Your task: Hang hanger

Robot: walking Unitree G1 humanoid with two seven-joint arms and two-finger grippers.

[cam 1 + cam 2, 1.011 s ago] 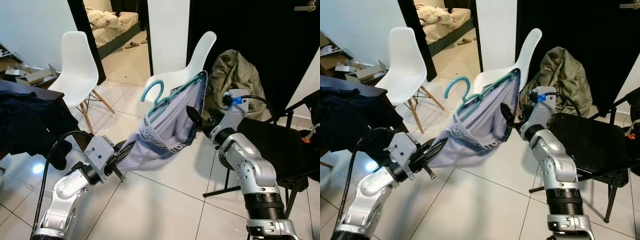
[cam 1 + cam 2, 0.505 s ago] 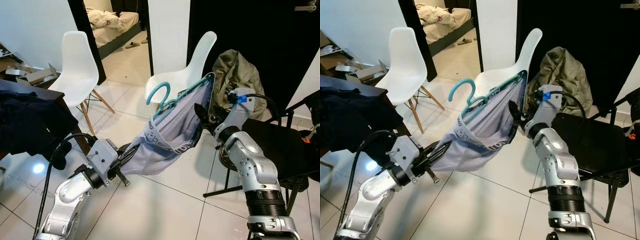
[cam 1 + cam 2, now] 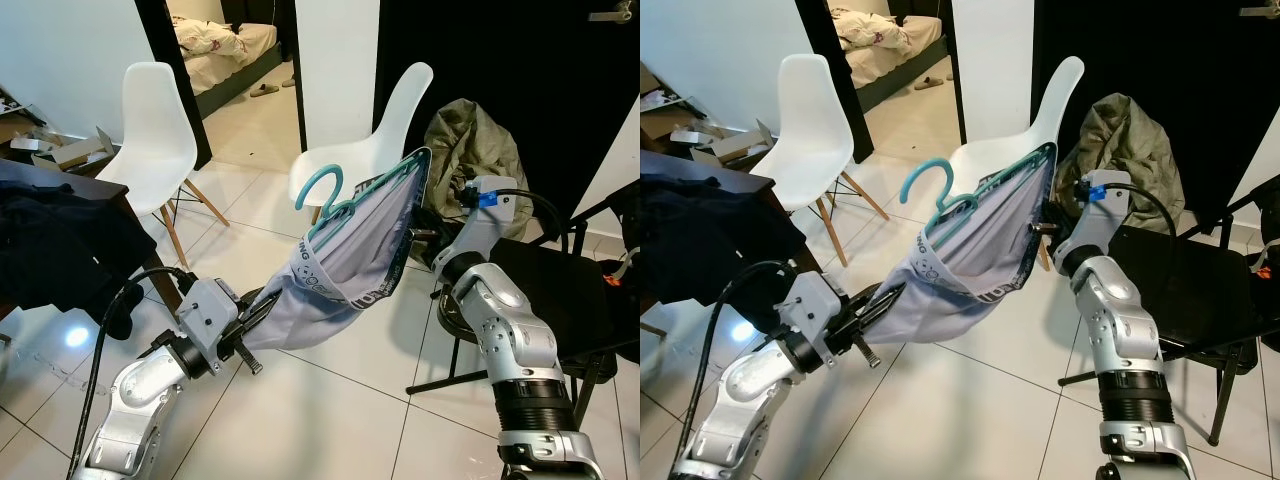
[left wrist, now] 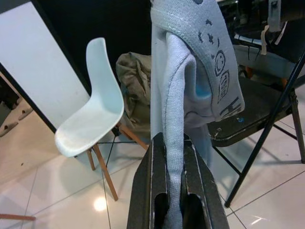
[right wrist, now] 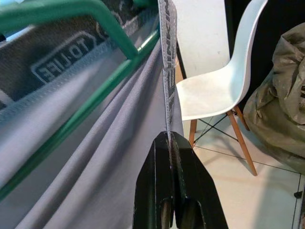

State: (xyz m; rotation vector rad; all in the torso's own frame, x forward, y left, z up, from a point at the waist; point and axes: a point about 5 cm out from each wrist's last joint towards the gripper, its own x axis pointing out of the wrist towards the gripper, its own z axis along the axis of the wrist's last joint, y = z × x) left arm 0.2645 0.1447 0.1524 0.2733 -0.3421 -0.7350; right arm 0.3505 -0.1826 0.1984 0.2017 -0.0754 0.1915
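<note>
A teal hanger sits inside the waistband of a pale grey garment that is stretched in the air between my two arms. Its hook points up and to the left. My left gripper is low on the left, shut on the garment's lower end. My right gripper is higher on the right, shut on the waistband edge, just beside the hanger's green bar.
Two white chairs stand behind the garment. An olive jacket lies heaped at the back right. A black folding chair is at the right, and a dark table with dark clothes at the left. A doorway opens behind.
The hanger and garment have shifted a little to the right with my right gripper. My left gripper has followed slightly, still holding the lower end.
</note>
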